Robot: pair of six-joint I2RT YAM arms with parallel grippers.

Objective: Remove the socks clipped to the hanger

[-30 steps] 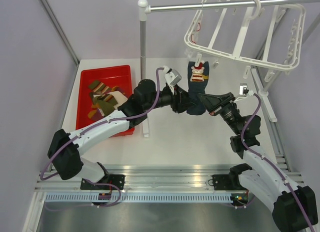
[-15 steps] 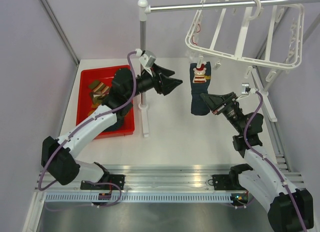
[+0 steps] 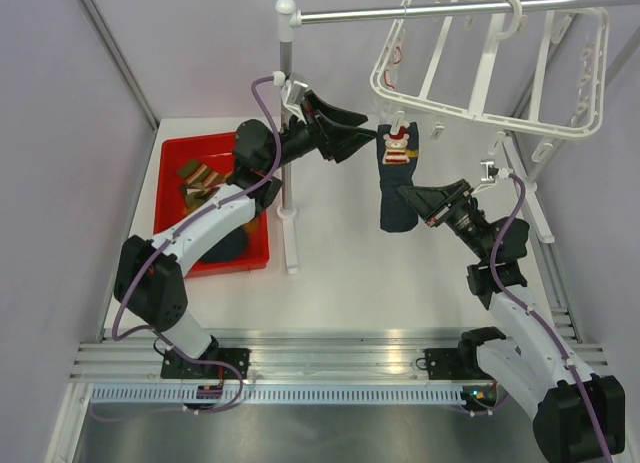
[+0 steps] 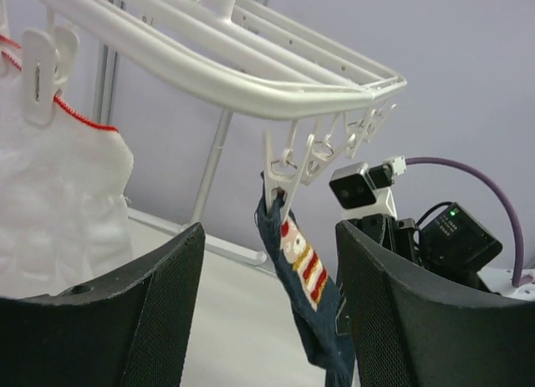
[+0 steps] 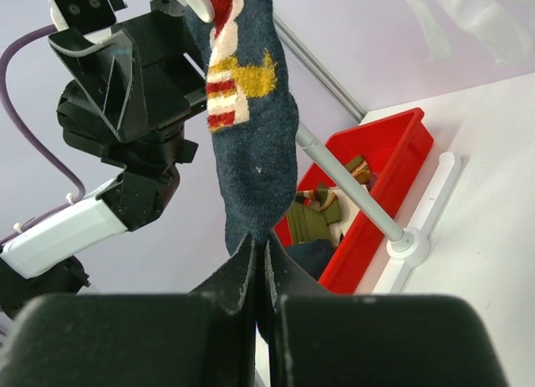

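Got the right gripper pinched shut on the lower end of a dark navy fabric sock with red-and-cream stripes, top end clipped to the near rail of the large white plastic rectangular drying hanger. Up near that small white clip, left gripper with jaws spread wide, holding nothing. Also a white fabric sock pegged on the frame (red trim along its edge). Over on the left, olive-striped socks lying in the red plastic tray.

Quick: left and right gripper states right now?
Left gripper: open, holding nothing, facing the clip on the navy sock.
Right gripper: shut on the navy sock's lower end.
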